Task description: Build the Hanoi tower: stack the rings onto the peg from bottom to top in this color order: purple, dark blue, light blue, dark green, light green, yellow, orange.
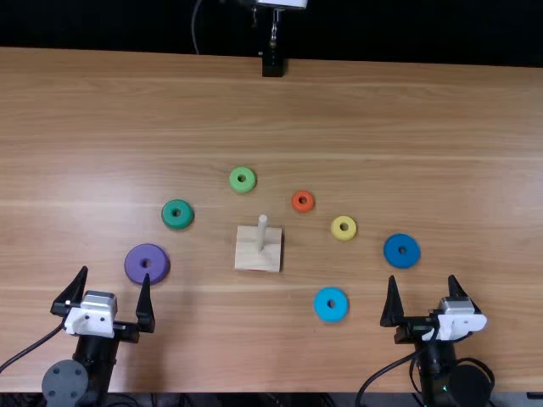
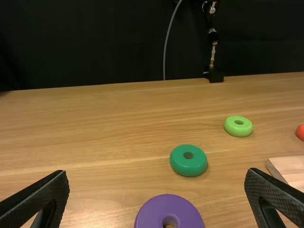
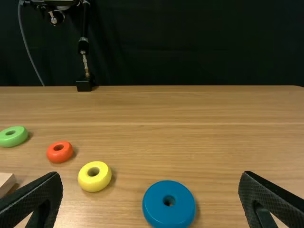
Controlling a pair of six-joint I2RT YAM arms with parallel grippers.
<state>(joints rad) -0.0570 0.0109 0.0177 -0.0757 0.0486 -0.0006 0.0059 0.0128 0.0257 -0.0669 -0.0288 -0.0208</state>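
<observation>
At the near edge of the light brown table (image 1: 365,110), two black grippers, each open, fingers well apart. Left gripper (image 1: 115,274): nothing held. Right gripper (image 1: 423,278): same state, nothing held.

Nearest the left gripper: the purple ring (image 1: 136,263), flat on the wood, just beyond the gripper; one fingertip overlaps its near rim from above, without contact. Beyond purple and slightly toward the middle, the dark green ring (image 1: 169,215).

Ahead of the right gripper: the dark blue ring (image 1: 392,252), flat, apart from the fingers. Between the right gripper and the wooden base (image 1: 247,253), the light blue ring (image 1: 321,305), closer to the near edge than dark blue.

Mid-table: the square base, with the pale peg (image 1: 261,231) upright on it. Just off its far right corner, the orange ring (image 1: 297,207); right of that and slightly nearer, the yellow ring (image 1: 337,231). Beyond the base, a little left, the light green ring (image 1: 235,180). I count seven rings, all lying separately on the table around the base, holes up.

Far edge: a black stand foot (image 1: 272,66), dark cloth (image 3: 199,42) behind.
</observation>
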